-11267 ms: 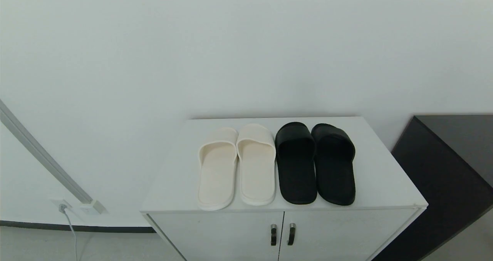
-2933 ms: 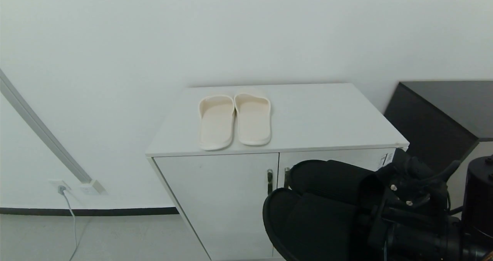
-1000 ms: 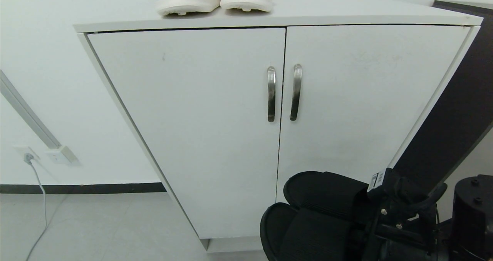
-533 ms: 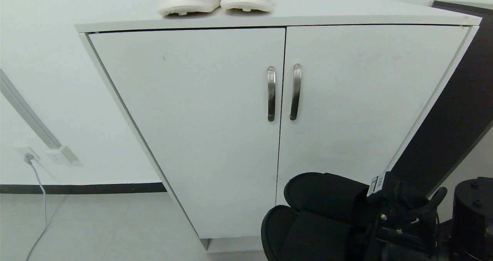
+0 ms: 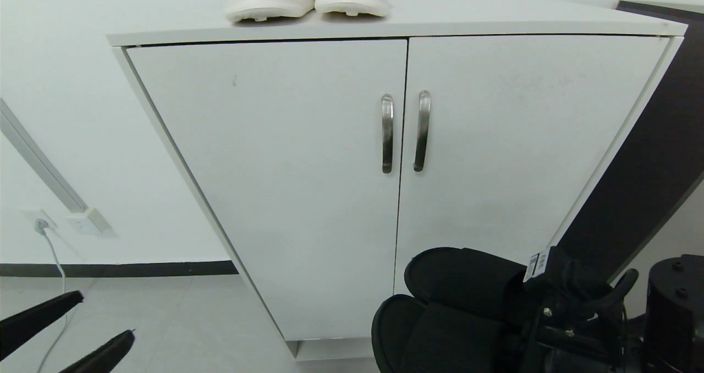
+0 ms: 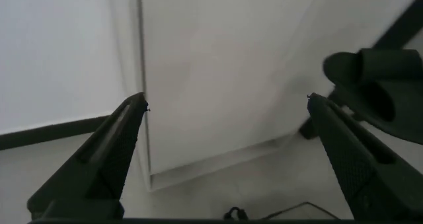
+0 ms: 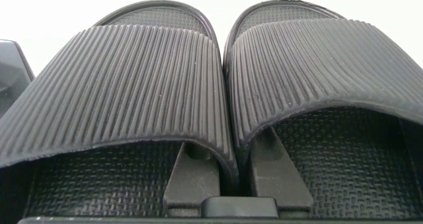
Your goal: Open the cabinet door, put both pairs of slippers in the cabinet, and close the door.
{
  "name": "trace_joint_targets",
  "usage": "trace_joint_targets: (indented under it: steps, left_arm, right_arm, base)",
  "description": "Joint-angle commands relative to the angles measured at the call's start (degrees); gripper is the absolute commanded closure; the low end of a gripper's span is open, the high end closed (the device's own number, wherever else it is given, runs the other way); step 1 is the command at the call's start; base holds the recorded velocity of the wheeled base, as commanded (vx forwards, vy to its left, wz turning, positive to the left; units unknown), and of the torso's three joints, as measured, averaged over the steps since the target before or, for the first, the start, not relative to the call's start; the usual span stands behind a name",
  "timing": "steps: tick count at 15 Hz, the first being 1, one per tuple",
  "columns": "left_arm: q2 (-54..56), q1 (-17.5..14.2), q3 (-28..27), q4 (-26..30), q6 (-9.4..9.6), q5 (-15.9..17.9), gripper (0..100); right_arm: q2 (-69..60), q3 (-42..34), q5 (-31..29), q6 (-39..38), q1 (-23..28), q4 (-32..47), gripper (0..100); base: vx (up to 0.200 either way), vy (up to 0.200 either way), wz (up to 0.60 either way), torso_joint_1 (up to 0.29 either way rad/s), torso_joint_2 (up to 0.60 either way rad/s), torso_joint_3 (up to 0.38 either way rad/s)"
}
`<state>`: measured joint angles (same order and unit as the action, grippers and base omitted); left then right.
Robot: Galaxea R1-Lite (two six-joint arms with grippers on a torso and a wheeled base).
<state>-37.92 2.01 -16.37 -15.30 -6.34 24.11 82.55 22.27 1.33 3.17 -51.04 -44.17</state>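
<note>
Two doors: left door (image 5: 264, 186) and right door (image 5: 506, 158) of the white cabinet (image 5: 495, 25), both shut and meeting at a centre seam.
Handles: two slim, curved metal handles (image 5: 387, 133), upright, one on each side of the seam.
Loaded arm: right gripper (image 7: 232, 178) has one finger inside each of the black slippers (image 5: 456, 301), pinching their adjoining inner walls together.
Black pair, position: carried low in front of the right door, near its bottom edge by the seam.
Cream pair, position: cream slippers (image 5: 308, 1) side by side at the front edge of the cabinet top, above the left door.
Free arm: left gripper (image 5: 104, 314) has its fingers spread wide and holds nothing. It is low and well to the left of the cabinet.
Materials: moulded slippers with ribbed straps and pebbled footbeds; flat, matt door panels.
Handling (judged): slippers look light, soft and bendable, and the ribbing aids grip. The handles are stiff and smooth, best taken at mid-bar.
</note>
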Motion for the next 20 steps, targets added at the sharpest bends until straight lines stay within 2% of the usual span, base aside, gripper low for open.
trace_joint_targets:
  steps: [1,4,5,6,9,11,12,15,17,20]
  left_arm:
    - [-10.15,5.90,-5.07,-1.05,0.10,1.11,0]
    - [-18.15,16.27,-13.16,-1.14,0.10,-1.70,0]
    - [-19.38,17.94,-14.30,-1.14,0.01,-2.14,0]
    - [-22.28,21.72,-17.47,-1.14,-0.34,-2.40,0]
    - [-27.38,27.78,-22.39,-1.14,-0.43,-2.49,0]
    - [-31.42,30.33,-26.08,-1.14,-0.60,-2.58,0]
    - [-32.74,31.30,-27.40,-1.22,-1.31,-2.58,0]
    - [-37.22,36.40,-32.06,-5.88,-6.93,-2.58,0]
    - [-40.47,37.45,-33.90,-8.87,-7.46,-2.67,0]
    - [-46.10,40.26,-39.26,-10.36,-7.55,-5.57,0]
  right_arm:
    - [-0.03,0.05,-0.01,-0.01,-0.02,-0.04,100]
    - [-0.03,0.05,-0.01,-0.09,-0.02,-0.04,100]
    - [-0.03,-0.04,-0.01,-0.18,-0.02,-0.04,100]
    - [-0.11,-0.04,-0.01,-0.18,-0.02,-0.04,100]
    - [-0.11,-0.04,-0.01,-0.18,-0.02,-0.04,100]
    - [-0.03,-0.12,-0.01,-0.18,-0.02,0.05,100]
    - [-0.03,-0.12,-0.01,-0.18,-0.02,0.05,100]
    - [-0.11,-0.12,-0.01,-0.18,-0.02,0.05,100]
    - [-0.03,-0.21,-0.01,-0.09,-0.02,0.05,100]
    - [-0.38,-0.56,-0.01,-0.09,-0.02,0.05,100]
  base:
    - [0.000,0.000,0.00,0.000,0.00,0.000]
    - [0.000,0.000,0.00,0.000,0.00,0.000]
    - [0.000,0.000,0.00,0.000,0.00,0.000]
    - [0.000,0.000,0.00,0.000,0.00,0.000]
    - [0.000,0.000,0.00,0.000,0.00,0.000]
    - [0.000,0.000,0.00,0.000,0.00,0.000]
    - [0.000,0.000,0.00,0.000,0.00,0.000]
    - [0.000,0.000,0.00,0.000,0.00,0.000]
    - [0.000,0.000,0.00,0.000,0.00,0.000]
    - [0.000,0.000,0.00,0.000,0.00,0.000]
